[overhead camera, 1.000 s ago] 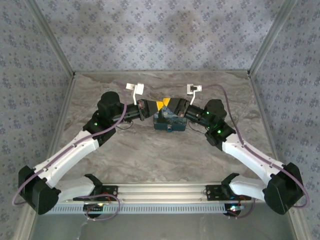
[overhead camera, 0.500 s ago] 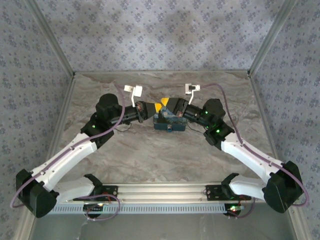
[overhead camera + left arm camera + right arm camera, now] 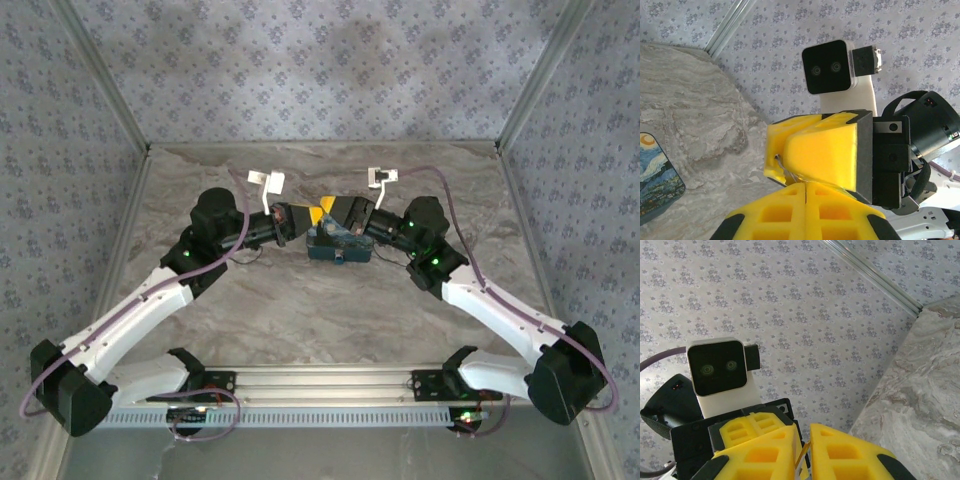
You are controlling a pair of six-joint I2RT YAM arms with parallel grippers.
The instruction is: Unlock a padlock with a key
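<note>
Tabletop of grey marbled stone point(image 3: 330, 320), both arms reaching in to meet over its far middle.

Rectangular box painted in blue and yellow swirls point(image 3: 345, 246) lies flat just below the meeting point. Its painted top faces up. Whether it is latched, and what it holds, I cannot tell.

Left gripper point(image 3: 308, 216), yellow foam-block fingers: pressed together with no gap between them in the left wrist view. Right gripper point(image 3: 330, 209), same yellow fingers: a narrow slit stands between them in its wrist view, with a thin edge of something in the slit. What that is, I cannot tell. The two tips almost touch, raised above the box's far left corner.

Thin silvery sliver point(image 3: 790, 172) runs from the right gripper's tip to the seam of my left fingers. Whether it is the key or the padlock's shackle, I cannot tell.

Handling, by judgement: the key is light, stiff and slick, and it is likely to pivot between the foam pads. Pinch it flat across the head and leave the blade free. The padlock is hard and small. Clamp its body, not the shackle, with the keyhole facing outward. Poor alignment risks flicking either one loose.
</note>
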